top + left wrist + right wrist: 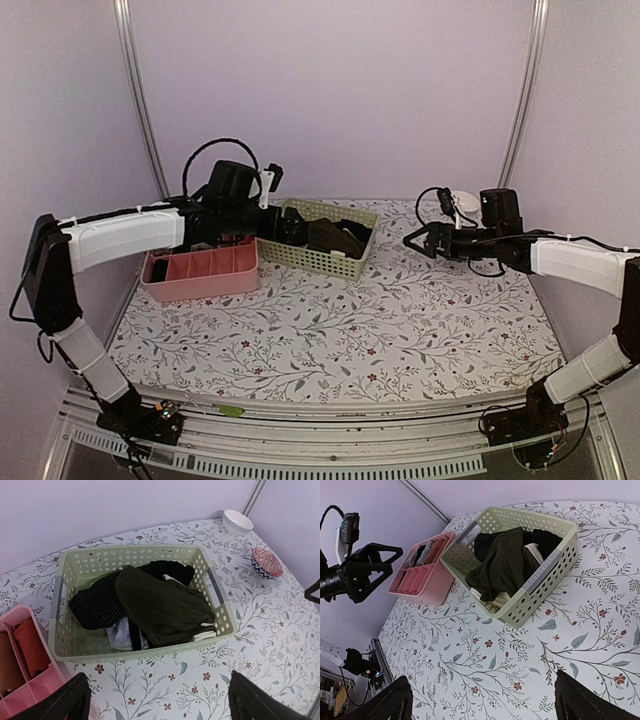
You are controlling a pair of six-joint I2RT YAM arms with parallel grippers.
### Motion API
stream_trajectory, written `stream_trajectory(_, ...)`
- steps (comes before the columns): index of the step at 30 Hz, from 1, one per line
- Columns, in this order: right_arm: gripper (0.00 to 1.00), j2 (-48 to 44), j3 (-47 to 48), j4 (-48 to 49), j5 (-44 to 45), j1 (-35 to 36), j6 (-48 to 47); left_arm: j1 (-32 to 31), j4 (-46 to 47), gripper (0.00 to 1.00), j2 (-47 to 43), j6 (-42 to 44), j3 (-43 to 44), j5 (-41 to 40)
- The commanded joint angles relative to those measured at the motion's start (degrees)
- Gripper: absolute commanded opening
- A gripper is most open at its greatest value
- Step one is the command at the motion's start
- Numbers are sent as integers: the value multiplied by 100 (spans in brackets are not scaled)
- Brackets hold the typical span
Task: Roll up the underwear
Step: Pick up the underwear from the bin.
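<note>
Waistband (204, 635) of underwear (165, 600): wrist views and top external view

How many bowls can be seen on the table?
2. A white bowl stands at the far edge of the table, right of the green basket. A red patterned bowl stands beside it, closer to the camera. More may be hidden.
</note>
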Motion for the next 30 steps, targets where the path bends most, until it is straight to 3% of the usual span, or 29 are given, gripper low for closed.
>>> stream_trajectory(1,99,-46,114,-56,-8,-14,-91,57,-358,96,787,189,1022,205)
stream_trajectory(8,99,-68,13,-36,-21,-17,-107,56,-880,95,2345,537,2569,541)
stream_trajectory(13,99,-78,-18,-14,-39,-19,-86,56,-1293,78,3240,600,3529,765)
stream_trajectory(18,99,-65,-55,4,-62,-19,-70,56,-1415,69,3863,558,4006,870)
stream_trajectory(30,99,-94,-62,10,6,-15,-78,263,-1813,41,4581,339,4893,1060)
